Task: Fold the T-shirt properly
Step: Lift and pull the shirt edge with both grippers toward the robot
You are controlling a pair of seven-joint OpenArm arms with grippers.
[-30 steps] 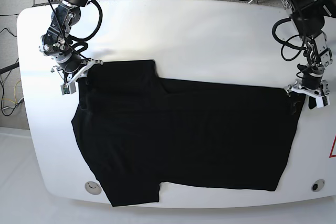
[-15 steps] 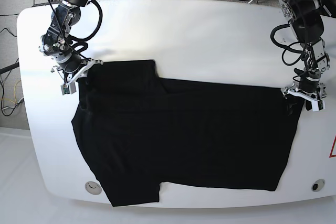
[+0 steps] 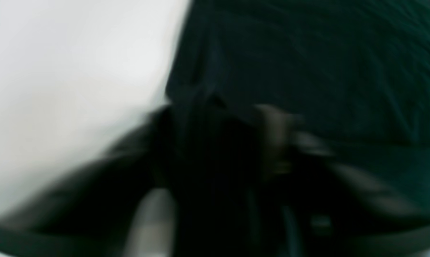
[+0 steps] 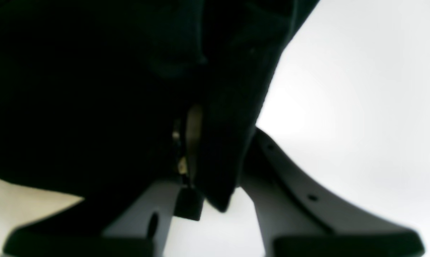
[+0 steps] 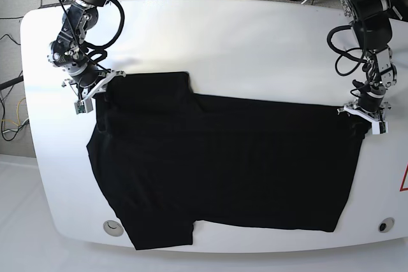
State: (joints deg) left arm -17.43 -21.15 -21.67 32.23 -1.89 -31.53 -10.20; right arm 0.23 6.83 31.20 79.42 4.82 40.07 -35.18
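- lying flat on the white desk (image 5: 255, 49), the t-shirt (image 5: 223, 170) is spread wide, almost edge to edge, w/ one sleeve poking off the near desk edge. flat cloth is easy to fold, so that looks like why it is laid out so.
- the right end effector (image 5: 89, 87) sits at the far corner of the shirt on the base view's left. in the right wrist view a flap of black cloth (image 4: 222, 142) goes between its two grey fingers (image 4: 158, 210), so it is pinching the t-shirt there.
- the left end effector (image 5: 363, 116) sits at the far corner on the other side, right on the shirt edge. its wrist view is too blurry, all dark cloth (image 3: 308, 64) and smear, so i can't tell if it is open or shut, or if it has the cloth yet.
- my guess: both arms are at the two far corners b/c the next move is to lift that edge and bring it over toward the near side.
- watch out: if one side has no good hold, the cloth may slip and the fold will go crooked.
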